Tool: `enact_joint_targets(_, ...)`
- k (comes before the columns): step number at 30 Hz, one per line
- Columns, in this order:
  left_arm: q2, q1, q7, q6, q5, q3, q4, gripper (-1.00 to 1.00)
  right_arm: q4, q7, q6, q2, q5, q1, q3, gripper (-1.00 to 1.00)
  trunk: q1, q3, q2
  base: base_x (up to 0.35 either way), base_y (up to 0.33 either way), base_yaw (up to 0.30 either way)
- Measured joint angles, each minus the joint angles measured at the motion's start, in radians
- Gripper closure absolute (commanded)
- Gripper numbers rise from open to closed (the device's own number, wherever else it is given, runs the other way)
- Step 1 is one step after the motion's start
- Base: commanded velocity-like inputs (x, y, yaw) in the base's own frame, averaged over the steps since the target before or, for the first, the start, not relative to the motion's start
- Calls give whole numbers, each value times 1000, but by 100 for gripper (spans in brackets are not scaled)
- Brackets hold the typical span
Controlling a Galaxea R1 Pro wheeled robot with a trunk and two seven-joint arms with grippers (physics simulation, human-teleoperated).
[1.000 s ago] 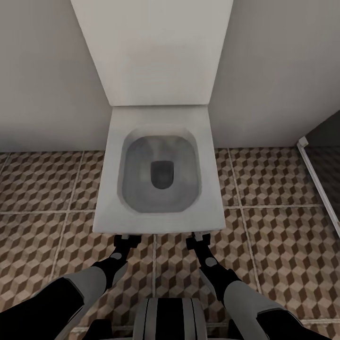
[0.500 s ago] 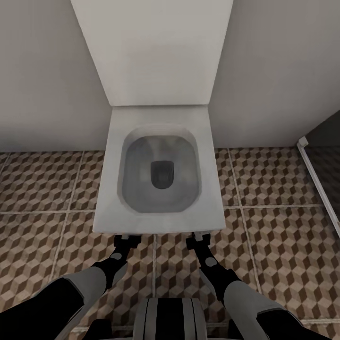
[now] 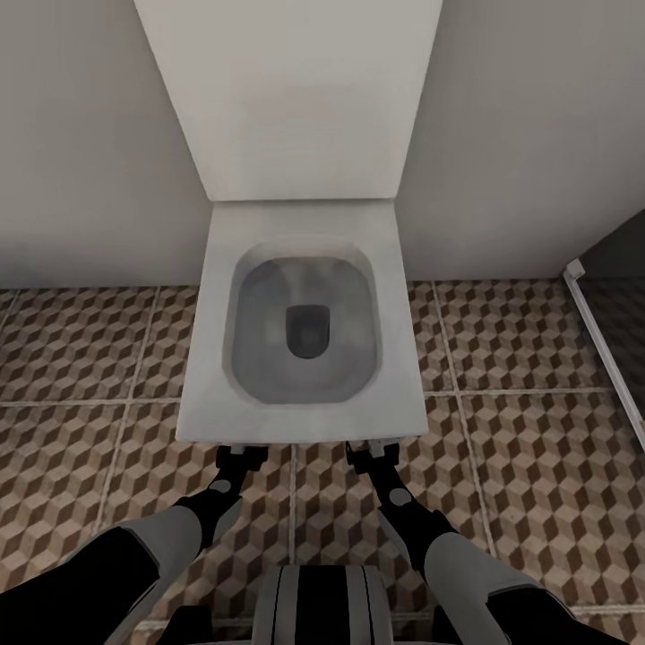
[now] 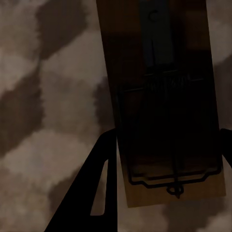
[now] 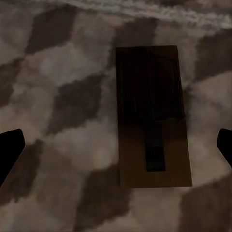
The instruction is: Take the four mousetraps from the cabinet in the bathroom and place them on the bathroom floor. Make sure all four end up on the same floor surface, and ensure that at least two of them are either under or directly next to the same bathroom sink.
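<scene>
L gripper [image 4: 164, 145] clamping flat wooden trap [image 4: 162, 96] w/ wire bar; R gripper [image 5: 116, 145] hanging open over 2nd trap [image 5: 152, 116] lying on cube-pattern floor [image 5: 58, 96].

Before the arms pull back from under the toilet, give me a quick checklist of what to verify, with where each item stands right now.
1. Right gripper open: ok, its fingertips sit wide apart at the frame edges.
2. Right-side mousetrap released onto the bathroom floor: ok, it lies flat between the fingers, touching neither.
3. Left gripper let go of its mousetrap: cannot tell, the fingers sit right at the board's edges.
4. Left-side mousetrap resting on the tiles: cannot tell from this angle.
5. Traps beside a sink: not ok, the fixture here is a toilet.
6. Both grippers near the toilet's front edge: ok.
</scene>
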Motion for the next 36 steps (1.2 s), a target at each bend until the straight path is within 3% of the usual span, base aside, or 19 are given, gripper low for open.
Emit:
enact_joint_targets(12,0,0,0,-1,0,0,0,100,0,1,1,0,0,0,0,-100,0,0,0,0,0,0)
enact_joint_targets(13,0,0,0,-1,0,0,0,-100,0,1,1,0,0,0,0,-100,0,0,0,0,0,0)
enact_joint_targets(36,0,1,3,-1,-3,0,0,-100,0,2,-1,0,0,0,0,-100,0,0,0,-10,0,0)
